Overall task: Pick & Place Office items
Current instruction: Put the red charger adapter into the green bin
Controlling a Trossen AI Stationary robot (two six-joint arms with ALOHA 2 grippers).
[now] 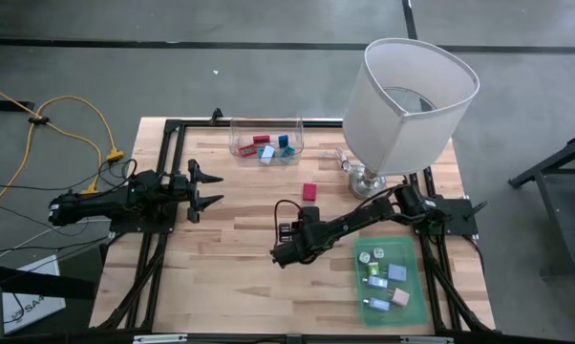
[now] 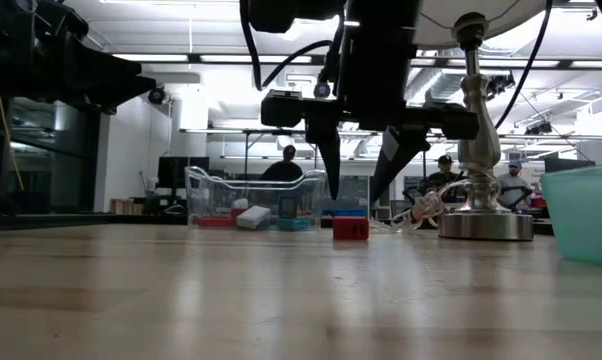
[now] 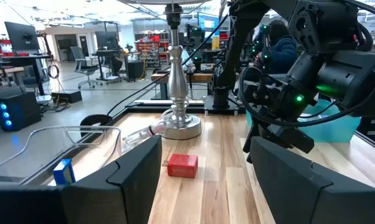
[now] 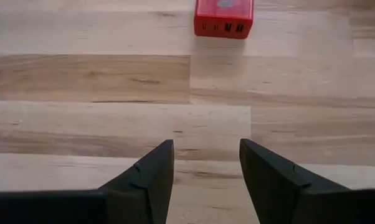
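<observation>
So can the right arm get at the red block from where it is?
Probably yes. The right gripper is open and empty, pointing at the red block, which lies alone on bare table with nothing between them.

Red block-like piece [image 4: 224,18] cut off by the right wrist picture's upper edge. Small coloured pieces in the clear plastic bin [image 1: 266,137] and in the translucent teal tray [image 1: 414,296] too small to tell apart by kind. White lampshade [image 1: 412,100] hid part of the wooden table [image 1: 240,248]. Distant people in the low view blurred.
</observation>
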